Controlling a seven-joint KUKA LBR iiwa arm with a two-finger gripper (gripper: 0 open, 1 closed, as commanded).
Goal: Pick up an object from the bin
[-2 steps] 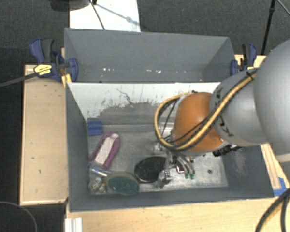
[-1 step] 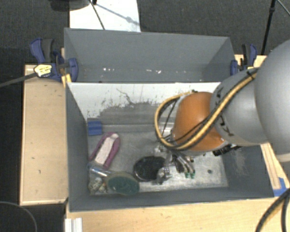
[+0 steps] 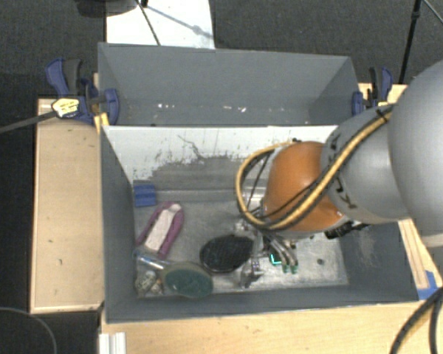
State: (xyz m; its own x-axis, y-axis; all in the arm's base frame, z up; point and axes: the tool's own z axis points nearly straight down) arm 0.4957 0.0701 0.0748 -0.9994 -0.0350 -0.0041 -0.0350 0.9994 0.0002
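Camera view: black disc beside hand

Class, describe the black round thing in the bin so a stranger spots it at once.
In the grey metal bin, look at the floor just left of the gripper: a flat black round disc lies there. Its lower-left neighbour is a dull green disc, not black.

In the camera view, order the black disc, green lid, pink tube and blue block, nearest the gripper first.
1. black disc, just left of the gripper
2. green lid, front left
3. pink tube, left side
4. blue block, back left
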